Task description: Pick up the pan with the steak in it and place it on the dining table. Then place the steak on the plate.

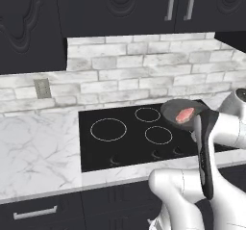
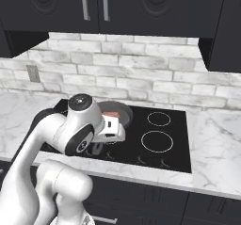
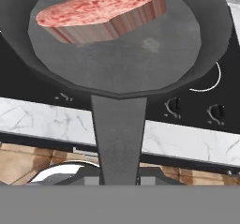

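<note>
The end effector (image 3: 120, 178) was clenched on the handle of the pan (image 3: 119, 40), carrying it level above the cooktop (image 1: 125, 137) so the steak (image 3: 101, 12) stayed inside.

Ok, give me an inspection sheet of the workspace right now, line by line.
Surface: black cooktop set in the marble counter.
Job's things: pan with the steak in it, above the cooktop's edge.
Clutter: nothing seen.
Hand: hand shut on the pan's handle.
Cables: nothing seen.
Surroundings: pale brick backsplash, wall outlet, dark cabinets above.
</note>
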Robot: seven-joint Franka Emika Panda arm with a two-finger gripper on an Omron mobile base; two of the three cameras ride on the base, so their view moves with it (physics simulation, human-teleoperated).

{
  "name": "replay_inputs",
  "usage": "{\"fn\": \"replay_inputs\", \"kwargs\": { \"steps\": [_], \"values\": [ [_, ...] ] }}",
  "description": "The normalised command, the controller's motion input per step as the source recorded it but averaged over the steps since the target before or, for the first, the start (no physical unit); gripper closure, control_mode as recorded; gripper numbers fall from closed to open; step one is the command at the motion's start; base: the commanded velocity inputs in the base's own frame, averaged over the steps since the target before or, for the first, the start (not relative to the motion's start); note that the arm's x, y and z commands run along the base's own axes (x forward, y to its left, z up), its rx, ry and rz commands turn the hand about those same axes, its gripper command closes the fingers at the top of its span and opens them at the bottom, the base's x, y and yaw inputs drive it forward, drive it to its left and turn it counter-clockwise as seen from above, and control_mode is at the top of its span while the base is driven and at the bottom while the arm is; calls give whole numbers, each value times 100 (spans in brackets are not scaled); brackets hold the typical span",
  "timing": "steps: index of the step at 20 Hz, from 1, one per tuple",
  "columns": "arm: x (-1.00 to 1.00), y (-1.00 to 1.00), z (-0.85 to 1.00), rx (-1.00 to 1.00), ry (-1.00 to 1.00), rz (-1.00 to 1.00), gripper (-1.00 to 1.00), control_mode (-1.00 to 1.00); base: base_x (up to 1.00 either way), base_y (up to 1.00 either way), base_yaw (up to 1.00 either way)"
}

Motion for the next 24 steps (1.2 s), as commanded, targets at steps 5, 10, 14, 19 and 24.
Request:
{"fn": "replay_inputs", "kwargs": {
  "steps": [5, 10, 14, 19, 24],
  "values": [
    [-25, 28, 49, 1, 16, 28, 100, -100, 0, 0, 0],
    [-38, 23, 36, 3, 11, 26, 100, -100, 0, 0, 0],
    [-61, 22, 10, 9, 2, 21, 100, -100, 0, 0, 0],
    [-63, 29, -2, 14, -16, 12, 100, -100, 0, 0, 0],
    [-31, 21, -4, 7, -15, 4, 100, -100, 0, 0, 0]
  ]
}}
